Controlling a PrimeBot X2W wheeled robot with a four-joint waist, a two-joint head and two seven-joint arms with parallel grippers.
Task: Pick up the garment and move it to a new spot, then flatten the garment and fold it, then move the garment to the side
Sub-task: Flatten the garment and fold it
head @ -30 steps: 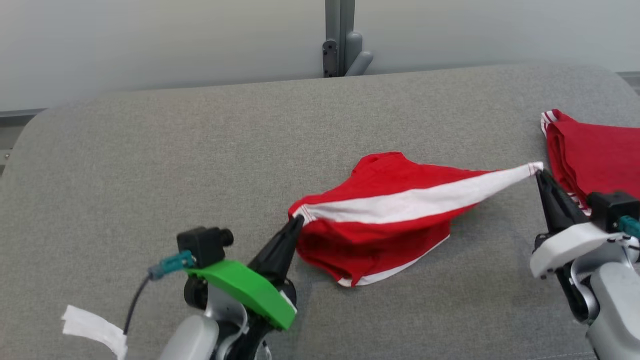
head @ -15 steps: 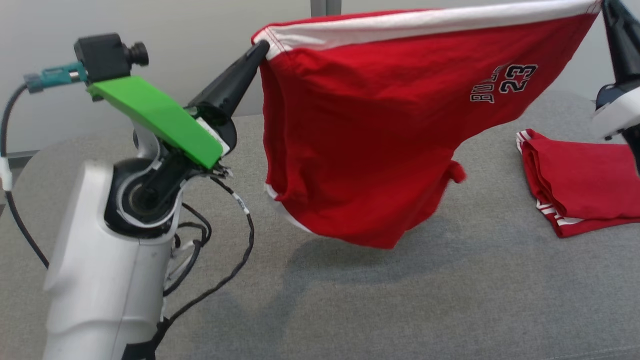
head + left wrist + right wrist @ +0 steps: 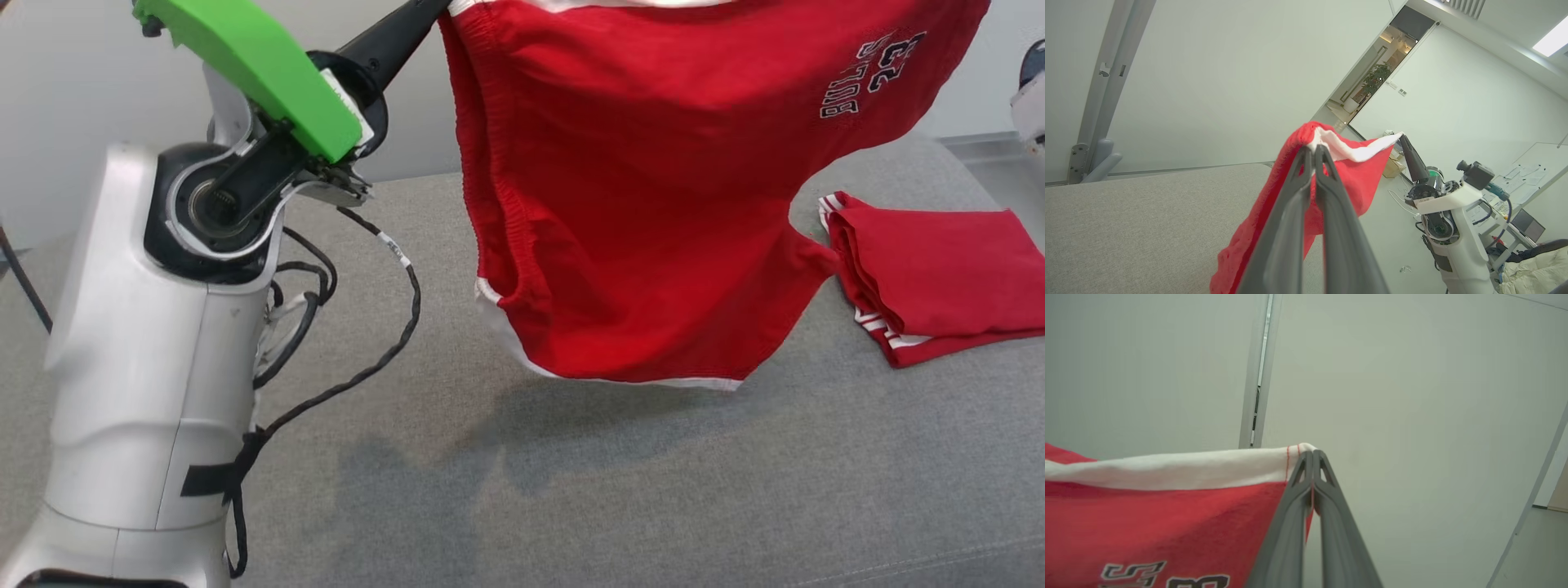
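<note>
The garment (image 3: 653,188) is a pair of red shorts with white side stripes and a "BULLS 23" print. It hangs in the air, stretched along one white side stripe between both grippers, with its lower hem clear of the grey surface (image 3: 571,490). My left gripper (image 3: 1313,149) is shut on one waistband corner, and its dark fingers (image 3: 396,37) reach up to the head view's top edge. My right gripper (image 3: 1311,454) is shut on the other white corner of the garment (image 3: 1167,514).
A second red garment (image 3: 939,278) lies folded on the grey surface at the right. My pale left forearm (image 3: 139,367) with loose black cables stands tall at the left. A wall and a grey post stand behind the surface.
Both grippers have lifted the garment off the surface and raised it higher, so it now hangs spread out. The head view has shifted as well.
</note>
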